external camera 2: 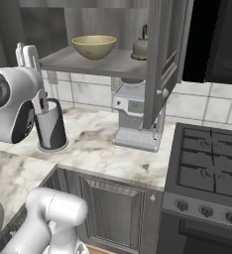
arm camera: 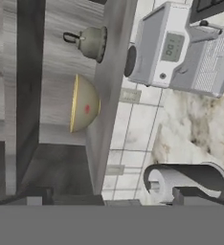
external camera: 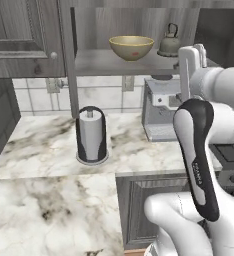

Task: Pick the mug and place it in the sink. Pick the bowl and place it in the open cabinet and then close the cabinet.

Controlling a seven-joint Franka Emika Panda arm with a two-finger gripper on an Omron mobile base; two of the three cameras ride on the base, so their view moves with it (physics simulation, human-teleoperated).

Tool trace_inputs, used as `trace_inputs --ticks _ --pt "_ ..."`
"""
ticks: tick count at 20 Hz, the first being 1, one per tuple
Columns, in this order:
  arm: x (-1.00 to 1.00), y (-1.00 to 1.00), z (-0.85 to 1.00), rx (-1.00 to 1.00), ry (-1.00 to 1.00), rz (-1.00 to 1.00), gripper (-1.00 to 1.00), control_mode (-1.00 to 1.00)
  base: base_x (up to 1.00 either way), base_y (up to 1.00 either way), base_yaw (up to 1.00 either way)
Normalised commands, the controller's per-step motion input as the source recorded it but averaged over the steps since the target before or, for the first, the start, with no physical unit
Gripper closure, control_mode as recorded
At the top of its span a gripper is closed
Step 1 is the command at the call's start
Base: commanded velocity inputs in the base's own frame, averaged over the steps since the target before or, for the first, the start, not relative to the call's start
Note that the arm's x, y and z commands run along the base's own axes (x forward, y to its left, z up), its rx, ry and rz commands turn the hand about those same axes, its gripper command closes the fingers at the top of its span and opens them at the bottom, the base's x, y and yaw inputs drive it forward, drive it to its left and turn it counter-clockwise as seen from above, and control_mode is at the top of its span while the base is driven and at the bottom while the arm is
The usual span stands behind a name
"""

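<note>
Bowl (external camera: pixel 131 47) sits upright on the grey shelf (external camera: pixel 104 62) inside the open cabinet (external camera 2: pixel 157 64), w/ a small kettle (external camera: pixel 169 42) just beside it on the same shelf. Bowl is free, nothing touching it. So the placing part looks done; judging from that, the step in hand is closing the cabinet.

Cabinet door (external camera 2: pixel 156 59) stands swung out, edge-on in the right base view, w/ a small round knob (external camera 2: pixel 163 92) low on it. In the hand view the bowl (arm camera: pixel 85 103) and kettle appear rolled sideways, shelf edge running vertically.

Claw (arm camera: pixel 109 196): tips apart, holding nothing, backed off from the shelf and pointing toward cabinet and wall.

Below the cabinet on the marble surface (external camera: pixel 44 145): coffee machine (external camera: pixel 161 112) and a paper towel holder (external camera: pixel 92 135), stove (external camera 2: pixel 207 168) off to one side.

Next move, as I read it: get the claw round to the outer face of the door, then push it shut in an arc. Needs clearance from the coffee machine under the door and from the shelf edge. Mug and sink: can't tell from here.
</note>
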Motion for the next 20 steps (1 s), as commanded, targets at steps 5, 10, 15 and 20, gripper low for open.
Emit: trace_inputs --ticks 5,10,15,20 --pt "-0.46 0.49 0.0 0.0 -0.01 -0.04 -1.0 -1.0 0.0 0.0 0.0" --pt "-0.58 0.29 0.0 0.0 -0.03 -0.05 -1.0 -1.0 0.0 0.0 0.0" --pt "-0.45 0.29 0.0 0.0 -0.03 -0.04 -1.0 -1.0 0.0 0.0 0.0" --pt "-0.29 0.34 0.0 0.0 -0.03 -0.05 -1.0 -1.0 0.0 0.0 0.0"
